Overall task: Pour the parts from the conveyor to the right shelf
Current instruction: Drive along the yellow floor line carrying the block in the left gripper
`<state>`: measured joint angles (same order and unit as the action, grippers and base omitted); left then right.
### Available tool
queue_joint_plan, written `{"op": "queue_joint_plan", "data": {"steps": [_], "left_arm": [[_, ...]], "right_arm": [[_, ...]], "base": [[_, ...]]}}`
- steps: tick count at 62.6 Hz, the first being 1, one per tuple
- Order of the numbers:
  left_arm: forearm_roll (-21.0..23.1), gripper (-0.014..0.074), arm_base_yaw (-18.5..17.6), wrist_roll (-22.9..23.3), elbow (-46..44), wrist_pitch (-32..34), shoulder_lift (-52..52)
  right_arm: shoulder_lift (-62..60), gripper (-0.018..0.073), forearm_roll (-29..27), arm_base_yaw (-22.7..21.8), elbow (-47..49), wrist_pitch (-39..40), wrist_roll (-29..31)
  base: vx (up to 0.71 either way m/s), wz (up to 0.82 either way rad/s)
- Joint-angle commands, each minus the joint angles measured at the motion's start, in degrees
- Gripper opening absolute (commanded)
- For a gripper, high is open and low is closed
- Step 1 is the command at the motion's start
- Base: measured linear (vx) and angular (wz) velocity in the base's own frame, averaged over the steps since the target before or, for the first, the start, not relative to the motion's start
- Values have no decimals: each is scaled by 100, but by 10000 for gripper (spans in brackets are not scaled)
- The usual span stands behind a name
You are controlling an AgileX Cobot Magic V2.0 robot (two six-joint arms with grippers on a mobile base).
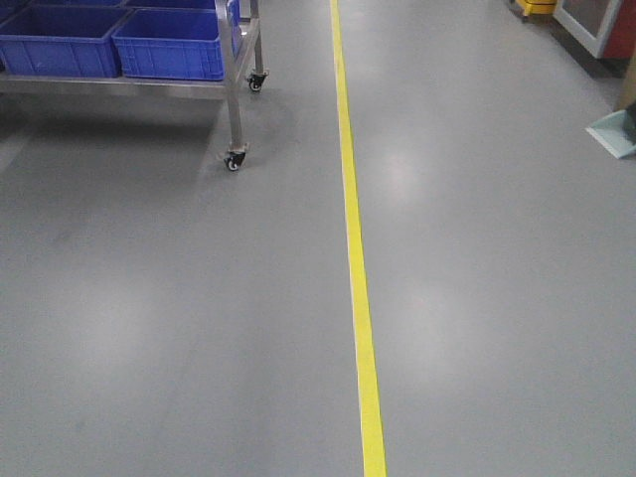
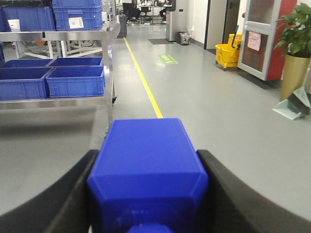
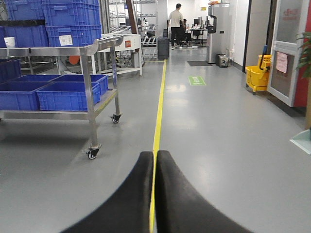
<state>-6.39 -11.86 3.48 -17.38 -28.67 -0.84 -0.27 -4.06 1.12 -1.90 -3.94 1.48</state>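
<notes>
Open grey floor [image 1: 477, 298] stretches ahead of both pincers, the steel rack [image 3: 90, 50] ahead-left is cut off at the frame edge, the blue box [image 2: 146, 145] clamped in the left pincer [image 2: 148, 154] hides its contents, and the right pincer [image 3: 155, 156] has its fingers pressed together.

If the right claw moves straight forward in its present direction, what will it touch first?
Probably nothing near: the shut right claw points along the yellow floor line, over grey floor. The steel trolley stands off to its left.

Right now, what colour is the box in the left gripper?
Blue. The box, held in the left gripper, shows best in the left wrist view.
</notes>
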Motion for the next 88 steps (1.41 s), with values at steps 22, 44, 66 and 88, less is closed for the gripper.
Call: {"op": "queue_joint_plan", "data": {"steps": [22, 44, 66, 88], "left_arm": [[2, -6, -46, 19, -153, 481, -10], [2, -6, -46, 19, -153, 481, -10], [2, -6, -46, 19, -153, 476, -10], [2, -6, -46, 19, -153, 476, -10]], "right_arm": [[88, -9, 35, -16, -86, 430, 40], [88, -9, 35, -16, -86, 430, 40], [88, -9, 35, -16, -86, 430, 40], [88, -9, 35, -16, -86, 430, 40]], "base": [[79, 6], [75, -3], [70, 1], [62, 9]]}}
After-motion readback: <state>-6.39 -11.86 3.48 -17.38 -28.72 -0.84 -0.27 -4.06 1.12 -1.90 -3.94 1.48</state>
